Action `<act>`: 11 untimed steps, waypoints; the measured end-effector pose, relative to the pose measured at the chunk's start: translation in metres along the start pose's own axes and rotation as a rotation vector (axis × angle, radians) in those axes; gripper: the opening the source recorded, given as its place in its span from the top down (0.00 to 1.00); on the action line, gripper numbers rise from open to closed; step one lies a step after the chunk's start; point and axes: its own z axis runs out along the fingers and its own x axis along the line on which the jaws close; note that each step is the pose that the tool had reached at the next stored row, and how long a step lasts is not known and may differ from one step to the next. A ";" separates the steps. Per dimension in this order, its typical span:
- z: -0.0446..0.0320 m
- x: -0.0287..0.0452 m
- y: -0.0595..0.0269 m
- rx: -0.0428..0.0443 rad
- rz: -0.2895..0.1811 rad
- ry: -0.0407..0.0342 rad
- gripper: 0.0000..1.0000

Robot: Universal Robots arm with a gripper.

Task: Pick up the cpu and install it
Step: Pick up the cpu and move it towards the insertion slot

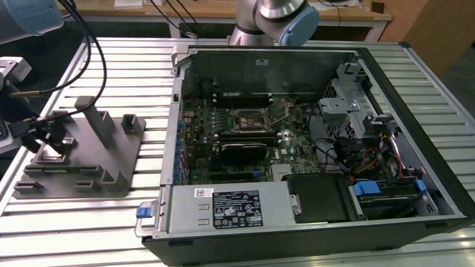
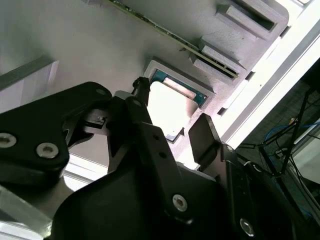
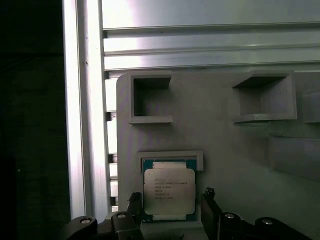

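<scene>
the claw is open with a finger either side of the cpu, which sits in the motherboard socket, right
Not quite: the first wrist view shows the cpu in a pocket of the grey holder tray, not the motherboard socket. The claw is open with a finger either side of it.

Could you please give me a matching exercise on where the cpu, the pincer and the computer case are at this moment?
1. cpu
2. pincer
3. computer case

A. side open, at the exterior view's right
B. lying in a recess of the grey holder
C. open, straddling the cpu

Pairs: 1-B; 2-C; 3-A
</scene>
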 end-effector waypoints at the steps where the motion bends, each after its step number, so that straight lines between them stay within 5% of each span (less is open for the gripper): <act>1: 0.0003 0.0001 0.0000 0.0000 0.000 0.0000 0.41; 11: 0.0058 0.0008 0.0012 -0.0045 -0.009 -0.0027 0.41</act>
